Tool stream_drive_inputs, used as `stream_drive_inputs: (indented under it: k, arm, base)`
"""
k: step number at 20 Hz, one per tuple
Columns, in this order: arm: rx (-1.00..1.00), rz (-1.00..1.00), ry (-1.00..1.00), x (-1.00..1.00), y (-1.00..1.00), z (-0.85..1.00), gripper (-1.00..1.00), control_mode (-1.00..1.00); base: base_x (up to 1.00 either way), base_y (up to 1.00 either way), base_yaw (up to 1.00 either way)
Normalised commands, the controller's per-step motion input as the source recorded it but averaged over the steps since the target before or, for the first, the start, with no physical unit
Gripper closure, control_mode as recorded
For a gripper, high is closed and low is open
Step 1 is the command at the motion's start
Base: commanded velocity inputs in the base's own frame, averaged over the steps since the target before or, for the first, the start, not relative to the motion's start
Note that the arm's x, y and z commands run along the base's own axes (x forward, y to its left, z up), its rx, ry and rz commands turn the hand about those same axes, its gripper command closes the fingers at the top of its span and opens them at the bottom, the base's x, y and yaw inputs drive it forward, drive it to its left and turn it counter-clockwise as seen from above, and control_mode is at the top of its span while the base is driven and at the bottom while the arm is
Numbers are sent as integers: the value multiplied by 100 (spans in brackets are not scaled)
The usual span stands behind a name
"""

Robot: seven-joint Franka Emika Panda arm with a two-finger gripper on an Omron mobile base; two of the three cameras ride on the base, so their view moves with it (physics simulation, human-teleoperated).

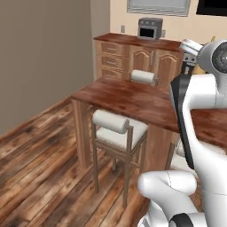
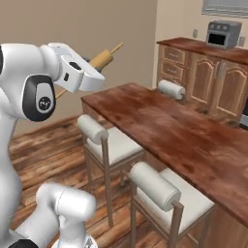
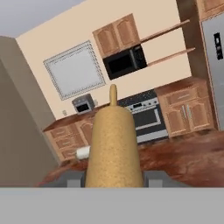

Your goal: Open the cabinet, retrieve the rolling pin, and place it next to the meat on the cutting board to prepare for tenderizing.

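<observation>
My gripper (image 3: 113,177) is shut on the rolling pin (image 3: 113,144), a light-tan wooden cylinder that points away from the hand, its stub handle at the far end. From the right base view, the gripper (image 2: 93,68) is raised at shoulder height left of the island, and the rolling pin (image 2: 102,59) sticks out slantwise behind the hand. Seen from the left base view, the hand (image 1: 190,51) is high at the right. Brown upper wall cabinets (image 3: 117,36) with shut doors hang on the far wall. The meat and the cutting board are out of view.
A long dark wooden island counter (image 2: 193,140) stretches ahead, with white-cushioned stools (image 2: 160,186) along its near side and another stool's white padded backrest at its far side. Beyond are low cabinets, a toaster oven (image 1: 150,29), a microwave (image 3: 126,62), a stove (image 3: 144,116) and a fridge (image 3: 214,57).
</observation>
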Motion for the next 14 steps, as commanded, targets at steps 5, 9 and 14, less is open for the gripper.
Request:
stream_drive_inputs:
  k: [5, 9, 14]
  arm:
    - [0, 0, 0, 0, 0, 0, 100, 100]
    - [0, 0, 0, 0, 0, 0, 100, 100]
    - [0, 0, 0, 0, 0, 0, 100, 100]
  base:
    - [-15, 25, 50]
    - [-13, 40, 50]
    - [-11, 42, 50]
